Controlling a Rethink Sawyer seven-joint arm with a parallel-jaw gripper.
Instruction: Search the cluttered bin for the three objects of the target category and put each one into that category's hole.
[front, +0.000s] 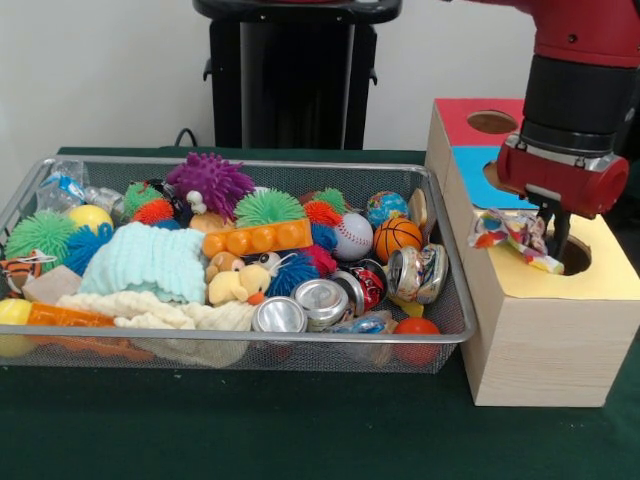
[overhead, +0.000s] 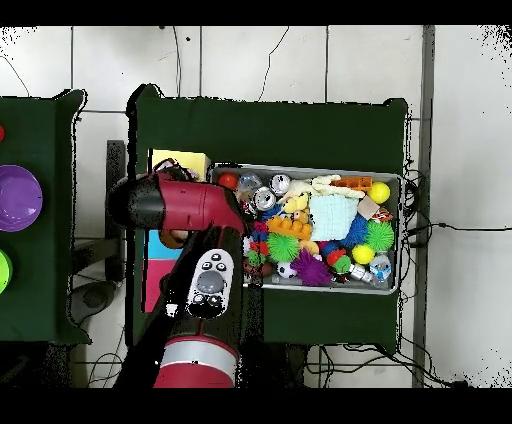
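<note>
Wrinkly bundle: a soft whitish bundle with red, blue, yellow and green patches (front: 512, 235) sits at the rim of the round dark hole (front: 574, 256) in the yellow top of the light wooden box (front: 540, 340), partly draped over the yellow surface beside the opening
Jaws: the dark jaws of the red and black arm's gripper (front: 549, 232) reach down at the bundle's right end, right over the hole; they appear to pinch the bundle, though the contact is partly hidden
Arm: the red and black arm (front: 580, 100) comes down from the top right in the front view; from overhead it covers most of the box (overhead: 200, 250)
Box: it stands on the dark green counter (front: 250, 430) just right of the tray in the front view; behind the yellow section lie a blue section (front: 470, 165) and a red section with its own round opening (front: 491, 122)
Cluttered bin: the wide shallow tray of silver wire mesh (front: 230, 355) is full of toys
Bin contents: a purple spiky ball (front: 210, 182), green spiky balls (front: 268, 208), a pale mint knitted cloth (front: 148, 262), an orange bumpy bar (front: 258, 238), a baseball (front: 352, 236), a small basketball (front: 397, 237), shiny silver cans (front: 300, 305) near the front rim, a yellow plush toy (front: 240, 283)
Overhead: the tray (overhead: 392, 285) lies just right of the box, both on the same green counter
</note>
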